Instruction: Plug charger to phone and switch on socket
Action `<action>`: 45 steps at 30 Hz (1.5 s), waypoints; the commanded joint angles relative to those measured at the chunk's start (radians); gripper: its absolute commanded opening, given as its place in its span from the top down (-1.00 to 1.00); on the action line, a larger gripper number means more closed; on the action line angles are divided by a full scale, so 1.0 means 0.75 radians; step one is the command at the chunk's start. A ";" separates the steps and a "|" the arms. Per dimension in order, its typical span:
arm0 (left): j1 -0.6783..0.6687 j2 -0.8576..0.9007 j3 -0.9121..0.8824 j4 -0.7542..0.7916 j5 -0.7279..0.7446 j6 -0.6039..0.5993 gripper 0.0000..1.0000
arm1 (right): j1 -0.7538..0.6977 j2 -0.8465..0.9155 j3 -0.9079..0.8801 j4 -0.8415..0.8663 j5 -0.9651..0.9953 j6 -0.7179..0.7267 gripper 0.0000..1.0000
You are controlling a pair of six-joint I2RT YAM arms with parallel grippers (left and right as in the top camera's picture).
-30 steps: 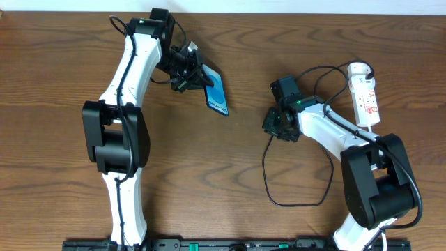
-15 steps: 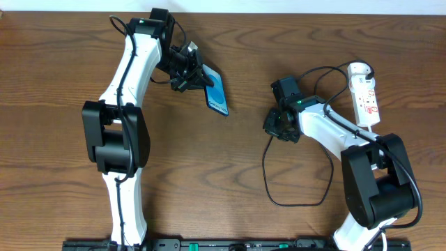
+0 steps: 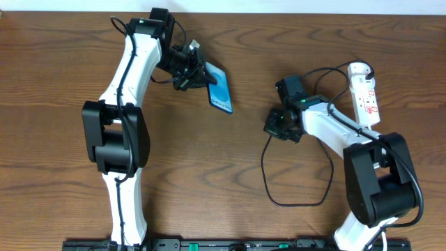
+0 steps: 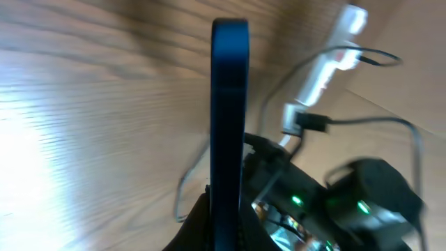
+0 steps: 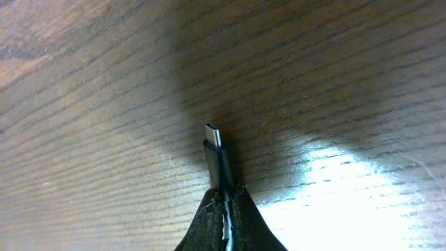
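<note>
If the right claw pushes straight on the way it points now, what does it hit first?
Likely the bare table: beyond the charger tip gripped by the right claw, its wrist view shows only wood. Depth unclear.

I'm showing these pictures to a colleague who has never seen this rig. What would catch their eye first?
First the bright blue phone, gripped by the left fingers at the upper middle of the overhead view. Next the charger, its small tip poking out of the right fingers close above the wood in the right wrist view. Then the white socket at the far right.
</note>
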 commanded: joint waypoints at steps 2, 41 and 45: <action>-0.001 -0.040 -0.002 0.119 0.486 0.126 0.86 | -0.074 -0.031 -0.049 -0.014 -0.216 -0.198 0.97; -0.080 -0.500 -0.002 0.875 0.569 -0.330 0.86 | -0.296 -0.870 -0.049 0.266 -1.372 -0.341 0.98; -0.102 -0.500 -0.002 0.945 0.599 -0.360 0.86 | -0.268 -0.869 -0.050 0.303 -1.372 -0.284 0.98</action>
